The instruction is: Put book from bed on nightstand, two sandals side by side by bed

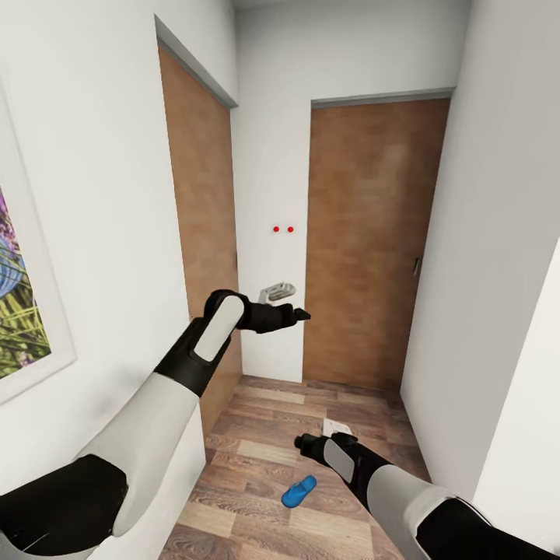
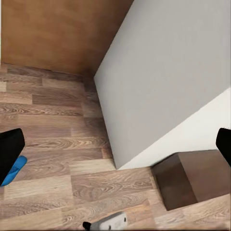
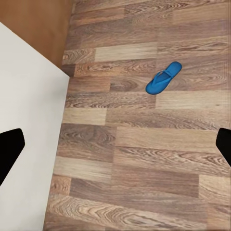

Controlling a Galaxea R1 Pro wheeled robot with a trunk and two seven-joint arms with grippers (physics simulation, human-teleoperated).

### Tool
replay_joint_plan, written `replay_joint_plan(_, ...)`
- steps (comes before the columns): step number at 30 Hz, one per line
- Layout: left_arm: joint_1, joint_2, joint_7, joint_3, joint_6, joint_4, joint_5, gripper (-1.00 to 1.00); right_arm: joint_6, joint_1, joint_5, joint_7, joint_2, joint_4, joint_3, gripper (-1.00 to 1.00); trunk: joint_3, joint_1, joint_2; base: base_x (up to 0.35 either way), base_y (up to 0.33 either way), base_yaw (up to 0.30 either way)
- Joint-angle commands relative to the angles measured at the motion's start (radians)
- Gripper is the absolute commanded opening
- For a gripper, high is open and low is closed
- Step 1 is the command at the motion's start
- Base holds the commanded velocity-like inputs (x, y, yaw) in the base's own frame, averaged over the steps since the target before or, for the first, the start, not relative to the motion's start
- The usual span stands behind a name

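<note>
sandal [image 1: 299, 491] on floor [image 1: 257, 443], doors [image 1: 365, 241] beyond

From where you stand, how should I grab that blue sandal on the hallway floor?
Come straight down on the blue flip-flop, which lies flat, sole down, on the wood floor. Close the right gripper across its narrow middle, probably pinching both long edges.

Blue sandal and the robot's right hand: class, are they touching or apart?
Apart. In the right wrist view the blue sandal lies flat on the wood floor, with bare planks between it and the right hand.
</note>
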Motion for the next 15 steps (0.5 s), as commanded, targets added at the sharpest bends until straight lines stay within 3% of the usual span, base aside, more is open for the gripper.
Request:
replay_joint_plan(1,0.0,0.0,0.01,-0.008,0.001,0.004,0.013,1.0,0.005,0.0,-0.009,-0.009,0.0,-0.002,0.008,1.0,-0.002,0.0,-0.001,0.0,0.0,0.043)
replay_joint_plan(15,0.0,0.0,0.011,-0.022,0.0,0.051,0.022,1.0,0.011,0.0,-0.011,-0.078,-0.001,-0.002,0.007,1.0,-0.064,0.05,-0.092,0.0,0.0,0.061)
